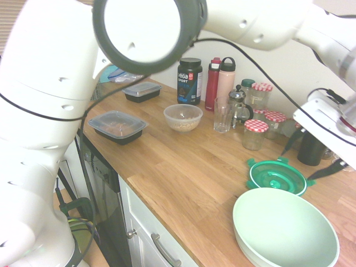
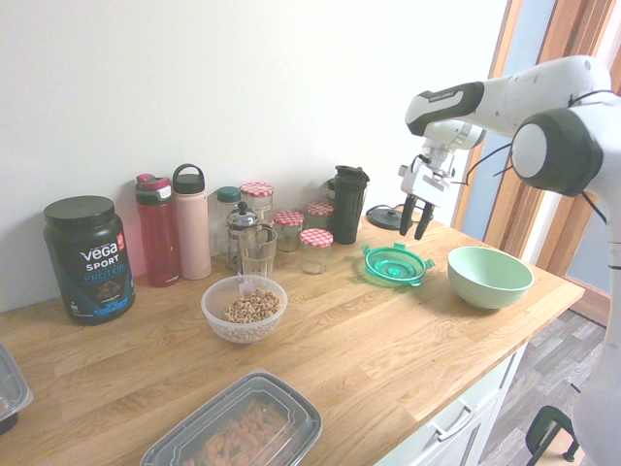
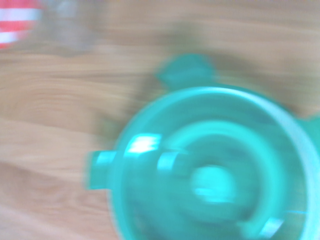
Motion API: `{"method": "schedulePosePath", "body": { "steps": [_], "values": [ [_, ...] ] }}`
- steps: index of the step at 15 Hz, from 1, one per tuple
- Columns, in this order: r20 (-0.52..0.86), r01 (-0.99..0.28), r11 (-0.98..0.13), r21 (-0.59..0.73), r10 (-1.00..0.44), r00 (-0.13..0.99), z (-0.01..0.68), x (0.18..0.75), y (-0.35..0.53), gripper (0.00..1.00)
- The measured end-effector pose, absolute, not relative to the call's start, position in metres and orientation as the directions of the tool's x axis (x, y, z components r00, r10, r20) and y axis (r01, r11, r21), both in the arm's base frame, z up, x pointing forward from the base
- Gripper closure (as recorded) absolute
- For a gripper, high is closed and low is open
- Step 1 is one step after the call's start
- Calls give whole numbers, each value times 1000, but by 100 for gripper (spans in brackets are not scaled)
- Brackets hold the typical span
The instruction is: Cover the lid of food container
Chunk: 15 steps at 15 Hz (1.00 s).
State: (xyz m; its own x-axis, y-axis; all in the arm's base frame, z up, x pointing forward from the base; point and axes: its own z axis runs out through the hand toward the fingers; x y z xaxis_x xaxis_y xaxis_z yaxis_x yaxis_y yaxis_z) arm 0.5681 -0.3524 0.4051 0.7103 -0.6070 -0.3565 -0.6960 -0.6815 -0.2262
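Green plastic, the lid point(image 1: 277, 176) lies flat on the wooden bench point(image 1: 189, 172), just beside the large pale green bowl point(image 1: 285, 229). In the second exterior view the lid point(image 2: 396, 263) sits between that bowl point(image 2: 489, 276) and a group of jars with red checked caps point(image 2: 315, 249). The pincer point(image 2: 415, 228) hangs in the air above the lid, apart from it, with its two dark fingers point(image 2: 407, 215) spread wide and nothing between them. It points down at a slant. The wrist view is blurred, but the lid point(image 3: 215, 170) fills most of it, with clip tabs at its rim and a pale ring in the middle.

The food container point(image 1: 183, 117), a small clear bowl with beige cereal inside, stands well apart from the lid, near a drinking glass point(image 1: 222, 115) and a black tub point(image 1: 189, 80). It is uncovered. Two black trays with clear lids point(image 1: 117, 126) rest further along the bench.
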Motion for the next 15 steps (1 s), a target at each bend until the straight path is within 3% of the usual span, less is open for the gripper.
{"method": "schedulePosePath", "body": {
  "steps": [5,15],
  "values": [
    [-402,-716,-642,-276,-599,692,365,590,-389,0],
    [-441,-700,-662,-268,-561,700,338,610,-365,0]
  ]
}}
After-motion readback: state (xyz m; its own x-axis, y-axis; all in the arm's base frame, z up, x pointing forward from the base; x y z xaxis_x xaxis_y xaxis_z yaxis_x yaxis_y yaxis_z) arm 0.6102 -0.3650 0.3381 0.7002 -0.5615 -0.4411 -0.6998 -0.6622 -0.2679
